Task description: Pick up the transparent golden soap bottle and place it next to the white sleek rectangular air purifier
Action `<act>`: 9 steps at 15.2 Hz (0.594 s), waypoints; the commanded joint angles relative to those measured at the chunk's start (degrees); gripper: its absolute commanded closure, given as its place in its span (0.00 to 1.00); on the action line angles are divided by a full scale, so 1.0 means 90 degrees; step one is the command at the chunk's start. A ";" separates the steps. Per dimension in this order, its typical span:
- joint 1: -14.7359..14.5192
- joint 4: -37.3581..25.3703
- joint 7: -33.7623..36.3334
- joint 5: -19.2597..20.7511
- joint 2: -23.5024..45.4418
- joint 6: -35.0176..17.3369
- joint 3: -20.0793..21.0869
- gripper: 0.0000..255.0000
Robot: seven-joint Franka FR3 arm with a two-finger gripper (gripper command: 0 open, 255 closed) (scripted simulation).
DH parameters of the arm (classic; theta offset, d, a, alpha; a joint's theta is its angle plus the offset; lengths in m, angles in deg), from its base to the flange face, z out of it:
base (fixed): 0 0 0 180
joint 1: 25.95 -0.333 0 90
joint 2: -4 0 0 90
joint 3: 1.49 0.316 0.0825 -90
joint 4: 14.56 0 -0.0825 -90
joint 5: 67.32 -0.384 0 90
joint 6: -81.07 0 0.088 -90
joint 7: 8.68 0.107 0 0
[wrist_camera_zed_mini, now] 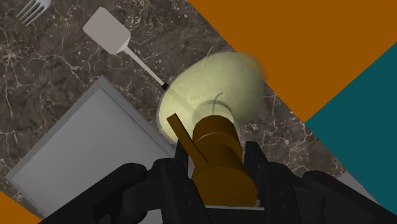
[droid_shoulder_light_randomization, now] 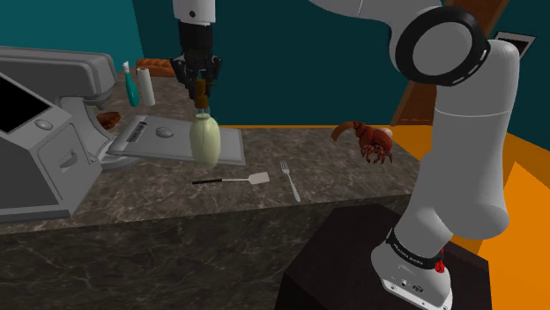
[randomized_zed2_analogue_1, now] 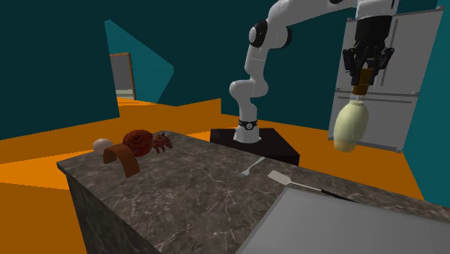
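- Dark marbled counter (droid_shoulder_light_randomization: 353, 189), teal walls, orange floor.
- Fingers (wrist_camera_zed_mini: 257, 172): pinched on the brown-gold cap (wrist_camera_zed_mini: 216, 137) of the bottle (droid_shoulder_light_randomization: 204, 139), one on each side. Contact is on the cap alone, and the pale yellow body hangs free beneath.
- Gripper (droid_shoulder_light_randomization: 201, 84): points straight down. The bottle is clear of the counter and upright or nearly so.
- Directly below: the near edge of a flat grey slab (wrist_camera_zed_mini: 89, 153). It is probably the purifier lying flat, though this cannot be confirmed. The bottle hangs over the boundary between slab and bare counter.
- Near that edge: a spatula (wrist_camera_zed_mini: 108, 30), whose dark handle end reaches close under the bottle, and a fork (droid_shoulder_light_randomization: 290, 180) just beside it.
- Risk 1, swing or slip: the bulky body sits well below the grip point. A fast sideways move could set it swinging or twist the cap out of the fingers.
- Risk 2, bad footing: lowered from here, the base may land half on the slab edge or on the spatula handle. It could then topple on release.
- Risk 3, wrong spot: set down on the slab, the bottle would be on the purifier, not next to it.
- Remedy: shift over bare counter beside the slab, lower slowly, and release only once the base sits flat.
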 commanded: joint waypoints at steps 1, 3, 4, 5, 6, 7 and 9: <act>0.0001 0.0288 -0.0009 0.0000 -0.0068 -0.0228 -0.0001 1.00; -0.0002 0.0523 -0.0012 0.0001 -0.0110 -0.0421 -0.0001 1.00; -0.0003 0.0635 -0.0014 0.0001 -0.0127 -0.0516 -0.0001 1.00; -0.0004 0.0744 -0.0016 0.0001 -0.0143 -0.0609 -0.0001 1.00; -0.0005 0.0849 -0.0017 0.0001 -0.0156 -0.0701 -0.0001 1.00; -0.0006 0.0951 -0.0019 0.0001 -0.0167 -0.0792 -0.0001 1.00; -0.0007 0.1146 -0.0022 0.0001 -0.0183 -0.0971 0.0000 1.00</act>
